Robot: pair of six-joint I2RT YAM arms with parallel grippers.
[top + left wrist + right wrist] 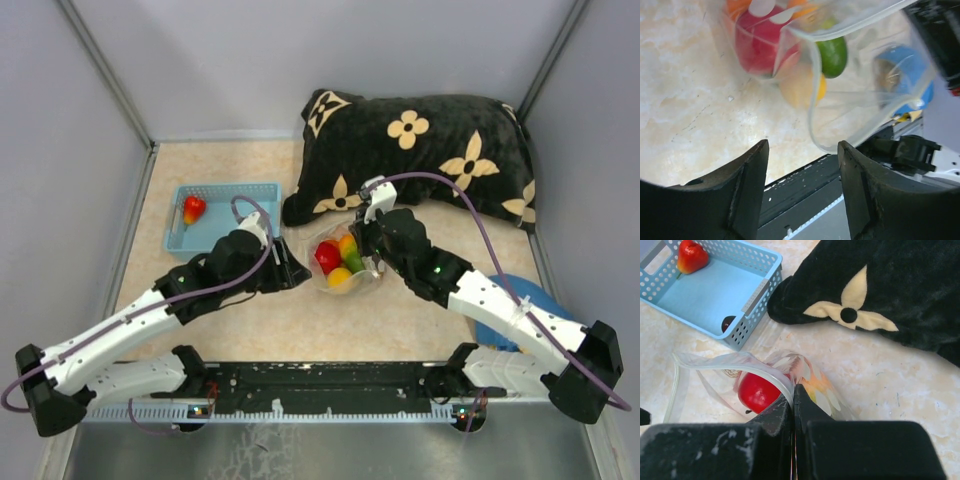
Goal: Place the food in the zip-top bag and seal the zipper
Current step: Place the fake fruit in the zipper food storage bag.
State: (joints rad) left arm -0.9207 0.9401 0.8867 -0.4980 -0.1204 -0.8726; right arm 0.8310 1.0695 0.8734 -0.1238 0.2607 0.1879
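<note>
The clear zip-top bag (pixel 345 263) lies mid-table holding red, orange, yellow and green food. My right gripper (pixel 794 396) is shut on the bag's mouth edge, pinching the zipper strip (pixel 740 360) beside a red fruit (pixel 757 392); it also shows in the top view (pixel 372 240). My left gripper (pixel 802 167) is open and empty just left of the bag (pixel 865 95), with red (pixel 757 42), green (pixel 832 55) and yellow (pixel 800 87) food visible through the plastic. A red-orange fruit (pixel 690 256) and a dark brown piece (pixel 729 322) lie in the light blue basket (pixel 715 290).
A black pillow with cream flowers (pixel 420 150) lies at the back right, touching the basket's right end (pixel 270 190). A blue object (pixel 525 300) sits under my right arm. Grey walls enclose the table on three sides.
</note>
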